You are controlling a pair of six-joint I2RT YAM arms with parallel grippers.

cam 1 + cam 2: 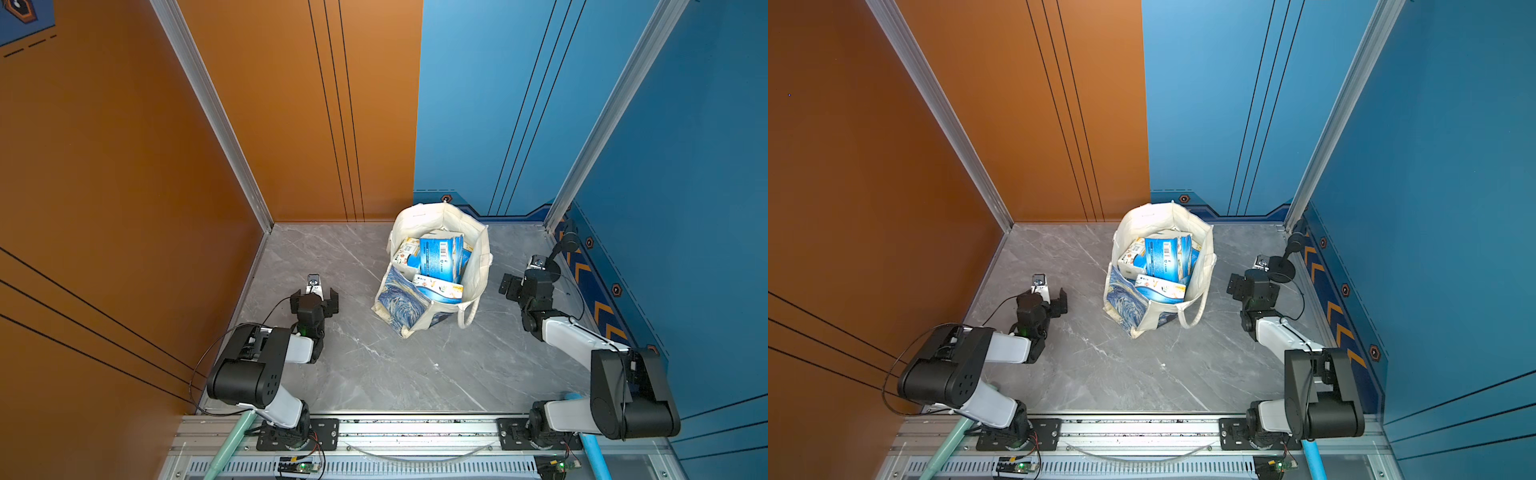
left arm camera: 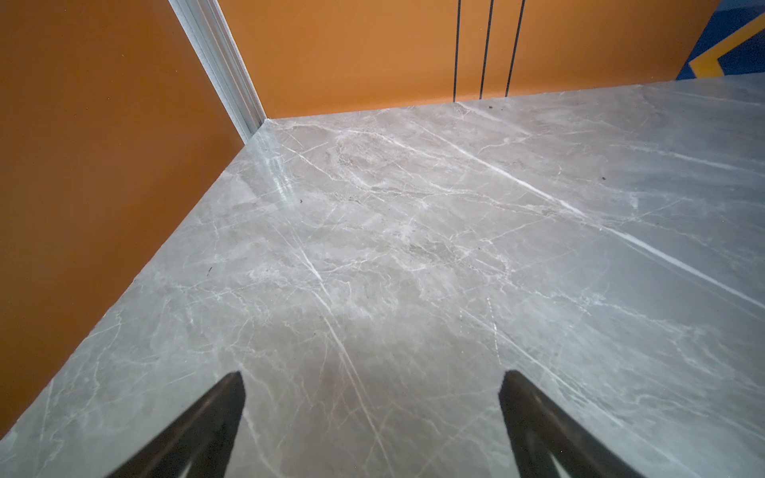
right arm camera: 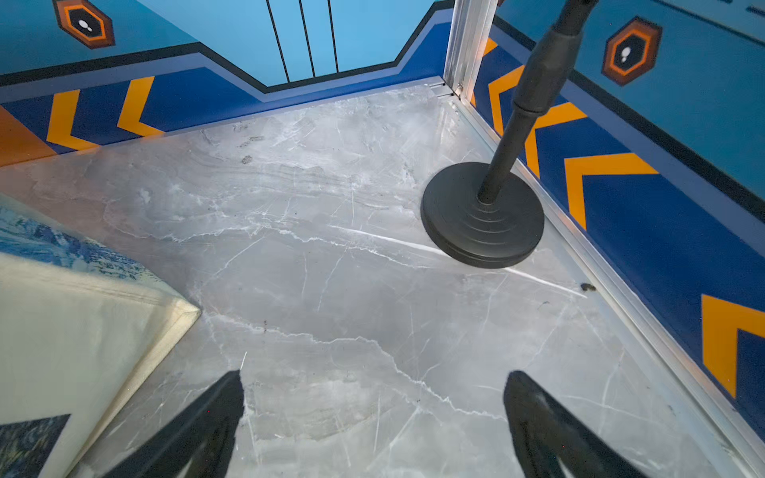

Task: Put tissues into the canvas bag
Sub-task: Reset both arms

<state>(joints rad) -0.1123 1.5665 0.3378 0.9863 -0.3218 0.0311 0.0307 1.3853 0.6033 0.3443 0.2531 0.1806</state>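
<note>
The canvas bag [image 1: 415, 218] stands open at the back middle of the grey marble table in both top views, cream inside with a swirling blue print on its front [image 1: 1125, 303]. Several blue and white packs of tissues [image 1: 440, 257] [image 1: 1163, 259] fill it; one stands upright and one lies across the near rim. No pack lies on the table. My left gripper [image 1: 314, 300] [image 2: 372, 372] is open and empty, low over bare table left of the bag. My right gripper [image 1: 532, 284] [image 3: 372, 374] is open and empty to the bag's right. The bag's cream side [image 3: 82, 331] shows beside it.
A black stand with a round base [image 3: 482, 215] [image 1: 1281, 270] sits by the right wall, just beyond my right gripper. Orange walls close the left and back left, blue walls [image 1: 665, 208] the back right and right. An aluminium rail [image 1: 415, 428] runs along the front edge.
</note>
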